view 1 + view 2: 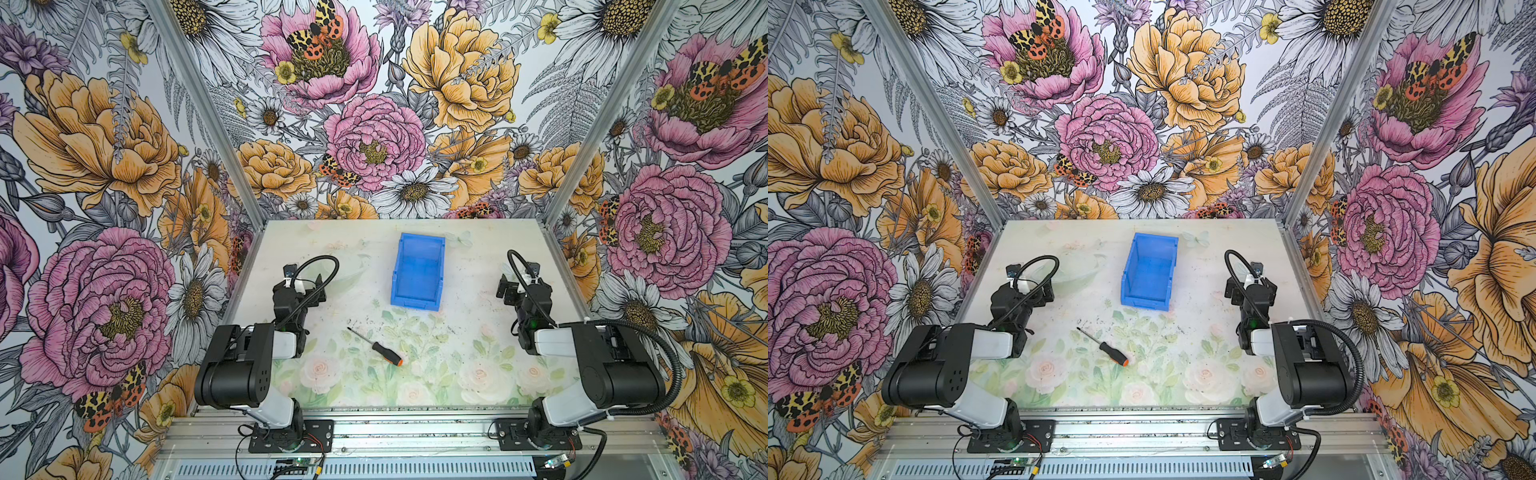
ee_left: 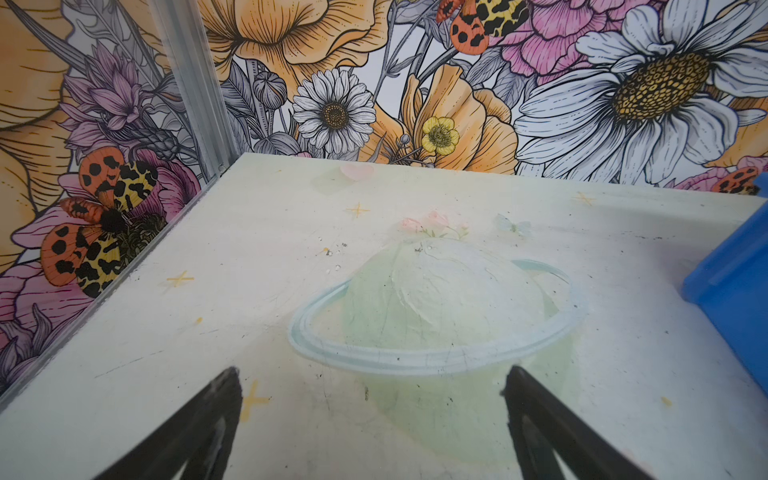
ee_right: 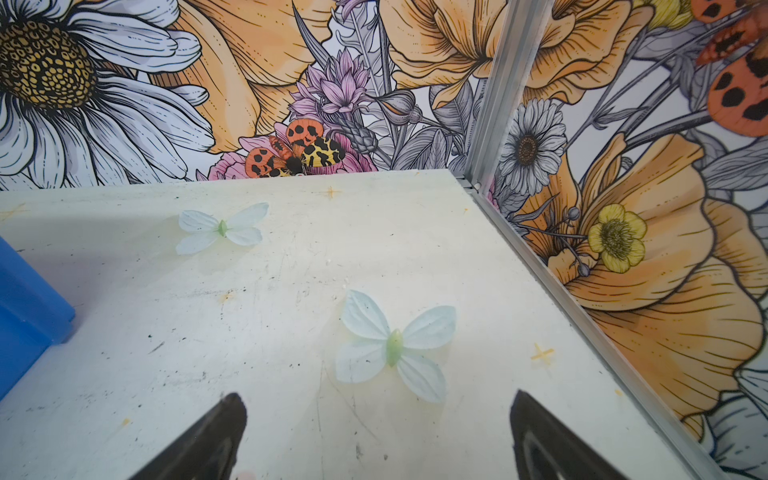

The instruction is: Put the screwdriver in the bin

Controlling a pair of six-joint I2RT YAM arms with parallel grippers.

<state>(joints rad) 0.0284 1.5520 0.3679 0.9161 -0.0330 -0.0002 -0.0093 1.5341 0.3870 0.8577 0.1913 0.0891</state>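
Note:
The screwdriver (image 1: 376, 347) (image 1: 1104, 347) lies flat on the table in both top views, its orange handle end toward the front and its thin shaft pointing back-left. The blue bin (image 1: 397, 274) (image 1: 1128, 274) stands empty behind it, at mid-table. My left gripper (image 1: 305, 283) (image 1: 1032, 283) (image 2: 373, 376) hovers open left of the bin, with nothing between its fingers. My right gripper (image 1: 519, 283) (image 1: 1250, 283) (image 3: 378, 399) hovers open right of the bin, also empty. A corner of the bin (image 2: 735, 286) (image 3: 25, 299) shows in each wrist view. The screwdriver is out of both wrist views.
Floral-papered walls with aluminium posts (image 1: 249, 208) (image 1: 552, 208) close in the table on three sides. The table top (image 1: 457, 374) carries a flat printed pattern of roses and butterflies. Both arm bases sit on a metal rail (image 1: 415, 432) along the front edge.

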